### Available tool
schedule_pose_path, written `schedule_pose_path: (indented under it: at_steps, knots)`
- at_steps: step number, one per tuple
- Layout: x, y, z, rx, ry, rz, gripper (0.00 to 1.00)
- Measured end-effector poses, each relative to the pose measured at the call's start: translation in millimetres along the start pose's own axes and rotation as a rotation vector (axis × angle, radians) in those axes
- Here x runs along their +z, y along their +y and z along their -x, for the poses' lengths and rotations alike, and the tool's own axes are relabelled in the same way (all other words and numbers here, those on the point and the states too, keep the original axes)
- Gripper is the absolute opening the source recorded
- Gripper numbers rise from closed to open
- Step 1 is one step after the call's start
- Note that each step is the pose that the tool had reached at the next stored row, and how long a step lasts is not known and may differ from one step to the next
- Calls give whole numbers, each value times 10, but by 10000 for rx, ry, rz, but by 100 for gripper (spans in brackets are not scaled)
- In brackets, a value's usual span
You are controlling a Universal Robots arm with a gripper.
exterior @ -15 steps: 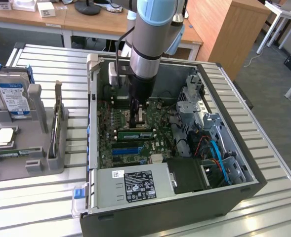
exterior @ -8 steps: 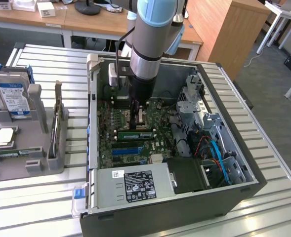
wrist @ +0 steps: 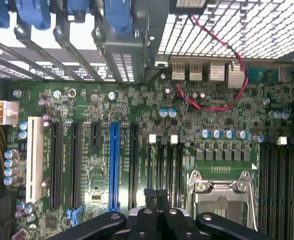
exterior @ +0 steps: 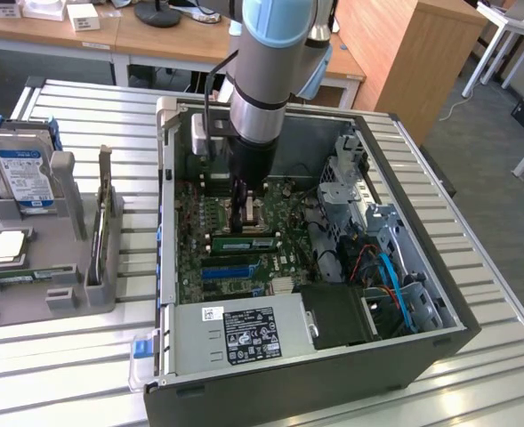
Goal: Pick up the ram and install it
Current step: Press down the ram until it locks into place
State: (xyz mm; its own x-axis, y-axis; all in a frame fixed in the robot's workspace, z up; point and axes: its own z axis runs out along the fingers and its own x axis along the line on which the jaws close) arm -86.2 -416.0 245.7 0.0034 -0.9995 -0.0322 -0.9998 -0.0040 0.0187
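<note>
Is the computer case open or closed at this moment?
Open. The computer case has no side cover; its motherboard lies exposed, and the arm reaches down inside.

The arm [exterior: 260, 62] is a silver cylinder with pale blue joint caps and a dark band at its 6 o'clock end. A black cable [exterior: 210, 89] runs alongside. The tool [wrist: 156, 222] looks black, seemingly with small screws.

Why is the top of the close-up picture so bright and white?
In the wrist view, light shines through the case's metal grille, washing it out to white, while the motherboard below stays evenly lit. In the exterior view, the arm throws shade into the open computer case, and daylight brightens the table slats.
</note>
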Motion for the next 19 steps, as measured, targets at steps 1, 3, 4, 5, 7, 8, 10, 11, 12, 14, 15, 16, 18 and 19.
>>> schedule_pose_path:
  at_steps: [1,3,4,5,7,8,10,11,12,14,15,16,18,19]
  knots:
    - [0,0,0,-1,-1,0,11]
    - [0,2,-1,0,0,0,11]
    - [0,2,0,0,0,0,11]
    - [0,2,-1,-1,1,1,11]
    - [2,3,-1,0,2,1,11]
    - [6,3,-2,0,0,0,11]
    - [16,3,-4,1,1,0,11]
    - [21,3,-5,2,0,0,11]
    - [24,3,-5,1,1,1,11]
    - [24,2,-6,-1,2,2,11]
    - [24,2,-5,-1,1,1,11]
    - [26,2,-5,0,1,0,11]
    - [36,1,-5,-1,-3,-2,11]
    - [41,2,-6,0,0,0,11]
